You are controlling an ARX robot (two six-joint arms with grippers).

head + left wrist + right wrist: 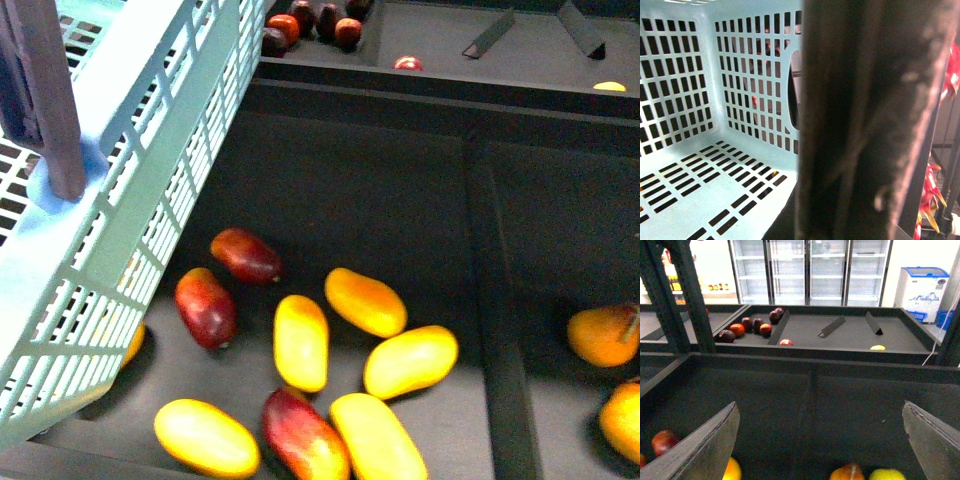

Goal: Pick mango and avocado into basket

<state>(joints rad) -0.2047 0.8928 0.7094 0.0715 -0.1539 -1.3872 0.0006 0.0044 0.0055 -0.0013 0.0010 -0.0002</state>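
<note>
The right pincer point(819, 407) shows only its two fingers point(702, 447). They are flat, matte grey blades, each shaped like a wedge that is broad at the base and narrows to a blunt tip. Their faces look finely ribbed, and a paler line runs along the upper edge of each. In the left wrist view a dark brown-grey bar point(865, 120), streaked and badly blurred, fills much of the picture. Whether it belongs to the left pincer cannot be told.
</note>
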